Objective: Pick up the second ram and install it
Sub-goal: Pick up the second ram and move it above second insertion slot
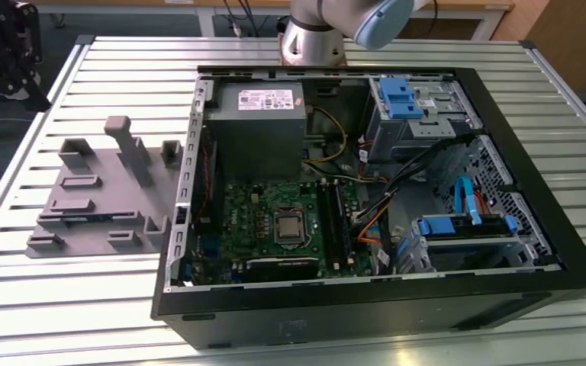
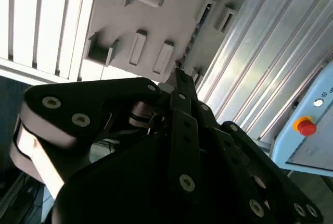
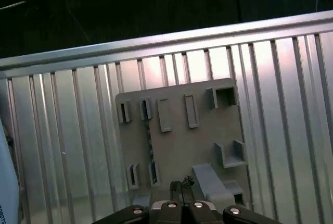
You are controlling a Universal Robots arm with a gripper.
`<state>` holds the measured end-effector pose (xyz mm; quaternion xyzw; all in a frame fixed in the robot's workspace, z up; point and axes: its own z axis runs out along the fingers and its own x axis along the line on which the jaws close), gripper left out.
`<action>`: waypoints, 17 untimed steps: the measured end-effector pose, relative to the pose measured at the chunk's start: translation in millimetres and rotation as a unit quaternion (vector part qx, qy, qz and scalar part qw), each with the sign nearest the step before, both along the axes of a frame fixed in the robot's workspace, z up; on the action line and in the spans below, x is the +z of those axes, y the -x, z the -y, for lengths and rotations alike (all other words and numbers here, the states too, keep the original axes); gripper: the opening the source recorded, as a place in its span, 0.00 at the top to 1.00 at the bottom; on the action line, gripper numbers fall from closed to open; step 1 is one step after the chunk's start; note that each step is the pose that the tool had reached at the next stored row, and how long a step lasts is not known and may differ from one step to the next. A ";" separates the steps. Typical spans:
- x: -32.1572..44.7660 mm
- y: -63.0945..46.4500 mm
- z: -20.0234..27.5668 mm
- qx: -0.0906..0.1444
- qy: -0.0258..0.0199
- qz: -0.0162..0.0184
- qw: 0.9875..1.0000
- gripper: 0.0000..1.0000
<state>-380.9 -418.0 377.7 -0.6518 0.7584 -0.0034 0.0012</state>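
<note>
Exterior view: the grey tray (image 1: pixel 94 202) lies on the slatted table (image 1: pixel 120 69) near its edge at the exterior view's left, just beside the open computer case (image 1: pixel 375 313). 1 blue-green memory stick (image 1: pixel 82 219) sits in a slot of that tray. In the first wrist view my claw (image 3: pixel 180 185) hangs over the tray, apart from the memory stick (image 3: pixel 151 146). Its 2 fingers look pressed together, gripping nothing.

Silver arm (image 1: pixel 311 38) with pale blue joint cap (image 1: pixel 380 19) — black gripper (image 2: pixel 179 83) links dotted with silver screws (image 2: pixel 51 102)
</note>
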 end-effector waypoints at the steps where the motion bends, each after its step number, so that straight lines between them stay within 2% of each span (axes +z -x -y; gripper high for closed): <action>1: -0.1 1.7 0.0 0.000 0.000 0.000 1.000 0.89; 8: -0.1 2.0 0.1 0.001 0.000 0.000 1.000 0.89; 13: -0.6 2.8 0.2 0.033 0.000 0.000 0.999 0.89; 17: -0.6 2.9 0.2 0.035 0.000 0.000 0.999 0.89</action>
